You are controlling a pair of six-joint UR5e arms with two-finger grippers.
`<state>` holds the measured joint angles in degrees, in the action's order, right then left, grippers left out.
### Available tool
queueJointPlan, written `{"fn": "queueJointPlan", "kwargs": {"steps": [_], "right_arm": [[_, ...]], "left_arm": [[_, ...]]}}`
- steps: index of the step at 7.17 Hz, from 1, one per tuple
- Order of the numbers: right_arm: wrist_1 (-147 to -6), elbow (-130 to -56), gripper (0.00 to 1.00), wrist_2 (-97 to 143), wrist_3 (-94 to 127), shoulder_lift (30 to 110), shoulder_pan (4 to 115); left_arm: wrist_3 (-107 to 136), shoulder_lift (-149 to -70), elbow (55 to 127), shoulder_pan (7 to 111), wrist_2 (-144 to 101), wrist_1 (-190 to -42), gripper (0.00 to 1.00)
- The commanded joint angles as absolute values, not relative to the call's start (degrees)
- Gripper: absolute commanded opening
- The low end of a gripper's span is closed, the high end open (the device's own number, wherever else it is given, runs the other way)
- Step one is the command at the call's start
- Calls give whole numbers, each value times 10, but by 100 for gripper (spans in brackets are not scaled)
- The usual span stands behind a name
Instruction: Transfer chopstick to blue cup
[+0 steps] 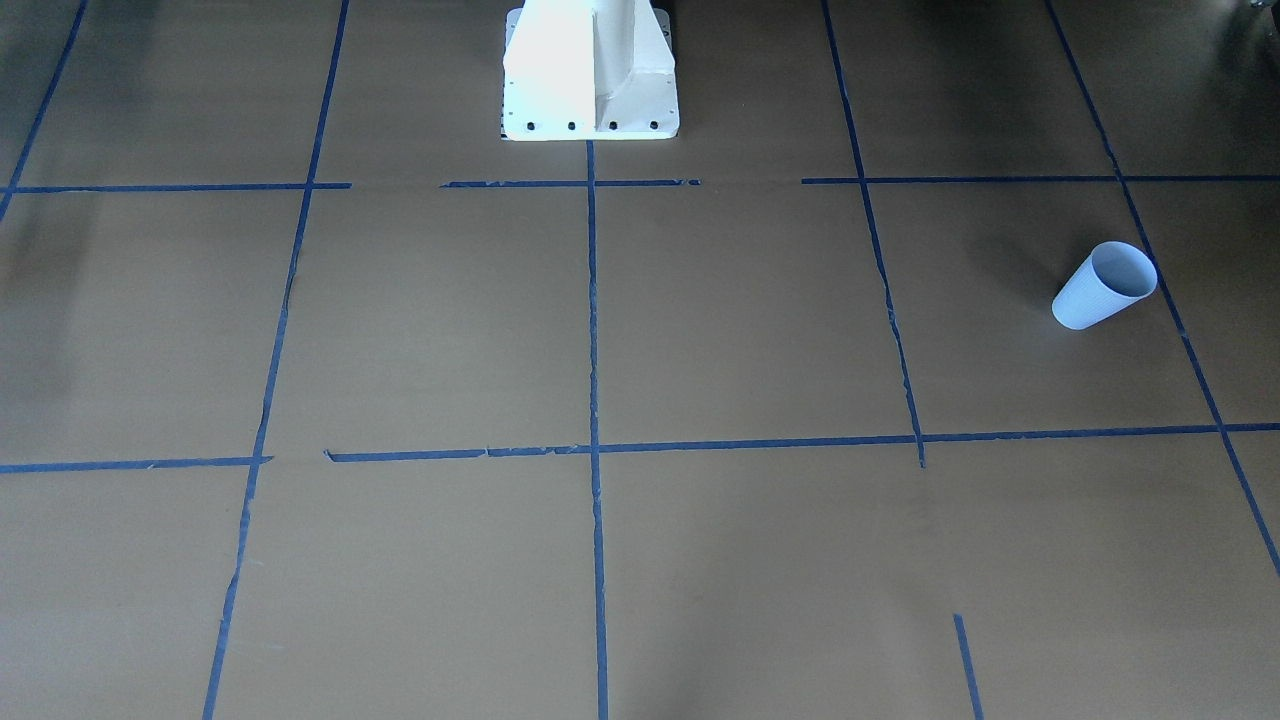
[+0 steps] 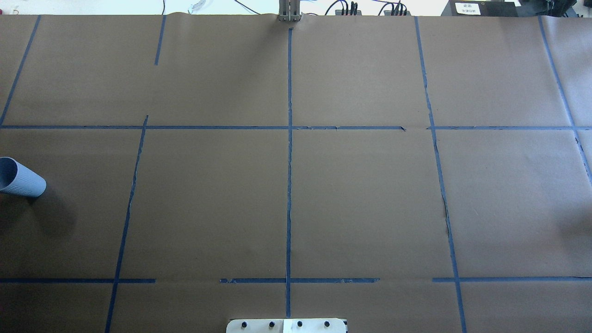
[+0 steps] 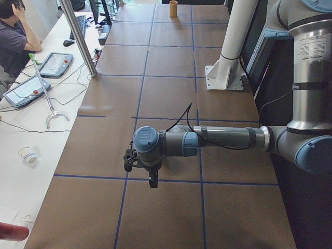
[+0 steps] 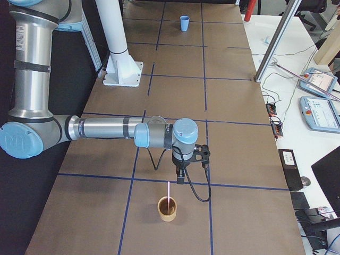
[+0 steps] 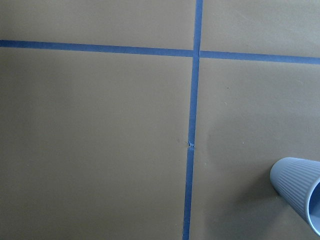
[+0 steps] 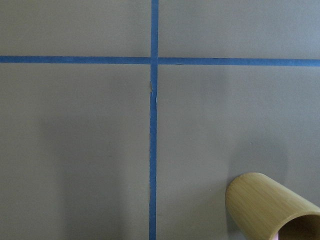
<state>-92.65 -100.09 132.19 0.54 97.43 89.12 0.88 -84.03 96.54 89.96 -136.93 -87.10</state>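
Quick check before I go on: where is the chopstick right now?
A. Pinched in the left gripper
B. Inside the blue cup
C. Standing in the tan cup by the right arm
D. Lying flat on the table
C: in the exterior right view the chopstick stands upright in the tan cup, while the blue cup sits at the table's far end with no stick in it.

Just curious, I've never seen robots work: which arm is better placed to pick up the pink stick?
The right arm. Its pincer hangs close to the chopstick standing in the tan cup; the left arm is at the table's other end, near the blue cup.
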Motion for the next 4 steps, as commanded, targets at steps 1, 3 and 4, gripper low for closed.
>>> {"fn": "queueJointPlan", "kwargs": {"steps": [1,3,4], "right_arm": [[-926,-999,100,1322,5,976,891],[-926,-999,100,1322,5,976,891],[-926,-999,100,1322,6,976,891]], "left_arm": [[9,-839,968,900,-1370,-871,100],[11,-840,968,899,-1371,-872,100],[13,-840,969,899,-1371,-872,100]]}}
